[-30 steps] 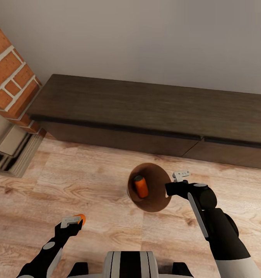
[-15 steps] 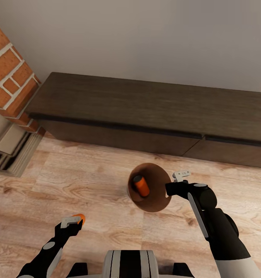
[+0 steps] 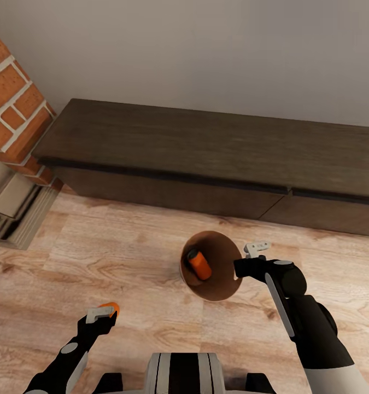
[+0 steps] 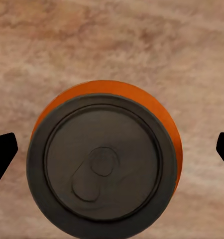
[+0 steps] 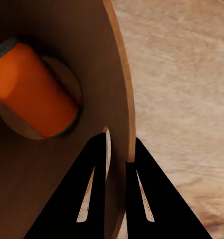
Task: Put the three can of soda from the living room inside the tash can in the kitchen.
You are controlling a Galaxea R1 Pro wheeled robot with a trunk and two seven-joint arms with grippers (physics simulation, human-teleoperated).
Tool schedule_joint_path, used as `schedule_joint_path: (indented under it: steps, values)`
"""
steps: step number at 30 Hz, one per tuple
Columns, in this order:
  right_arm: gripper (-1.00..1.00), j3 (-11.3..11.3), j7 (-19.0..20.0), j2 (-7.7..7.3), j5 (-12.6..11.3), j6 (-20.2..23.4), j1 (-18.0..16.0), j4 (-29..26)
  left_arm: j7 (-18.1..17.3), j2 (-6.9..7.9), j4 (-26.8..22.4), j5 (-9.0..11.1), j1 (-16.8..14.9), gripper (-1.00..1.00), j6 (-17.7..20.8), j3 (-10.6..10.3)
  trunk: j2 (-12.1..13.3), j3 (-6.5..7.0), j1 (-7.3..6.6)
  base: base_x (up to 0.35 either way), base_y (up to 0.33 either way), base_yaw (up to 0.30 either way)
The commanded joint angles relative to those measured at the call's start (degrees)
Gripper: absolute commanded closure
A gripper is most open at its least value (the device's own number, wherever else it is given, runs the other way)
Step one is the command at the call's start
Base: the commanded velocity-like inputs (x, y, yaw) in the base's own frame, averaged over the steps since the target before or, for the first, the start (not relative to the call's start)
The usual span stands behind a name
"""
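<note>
The right gripper (image 3: 255, 250) was pinched shut on the trash can (image 3: 220, 284) rim, one orange can (image 3: 199, 264) lying inside. The left gripper (image 3: 101, 313) had an orange soda can (image 4: 104, 164) between its fingers; it wasn't clamped. Thin rim hold, so the bin could tip or slip loose.

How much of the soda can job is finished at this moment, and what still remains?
Done: one orange can already lies inside the trash can. In hand: the right gripper pinches the bin's rim, and the left gripper is open around a second orange can. Left: drop that can in and find the third. The bin stands beside the low cabinet, so it probably still goes to the kitchen.
</note>
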Motion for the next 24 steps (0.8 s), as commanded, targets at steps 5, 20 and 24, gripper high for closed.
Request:
schedule_joint_path:
  steps: [5, 20, 24]
  values:
    - [1.0, 0.0, 0.7, 0.01, -1.6, 0.1, 0.0, 0.0, 0.0, 0.0, 0.0, 0.0, 0.0, -1.0, 0.0, 0.0, 0.0, 0.0, 0.0, 0.0, 0.0, 0.0]
    - [1.0, 0.0, 0.7, 0.01, -1.6, 0.1, 0.0, 0.1, 0.0, 0.0, 0.0, 0.0, 0.0, -1.0, 0.0, 0.0, -0.8, -0.35, 0.44, 0.0, 0.0, 0.0]
    - [1.0, 0.0, 0.7, 0.01, -1.6, 0.1, 0.0, 0.1, 0.0, 0.0, 0.1, 0.0, 0.0, 1.0, 0.0, 0.0, -0.8, -0.35, 0.44, 0.0, 0.0, 0.0]
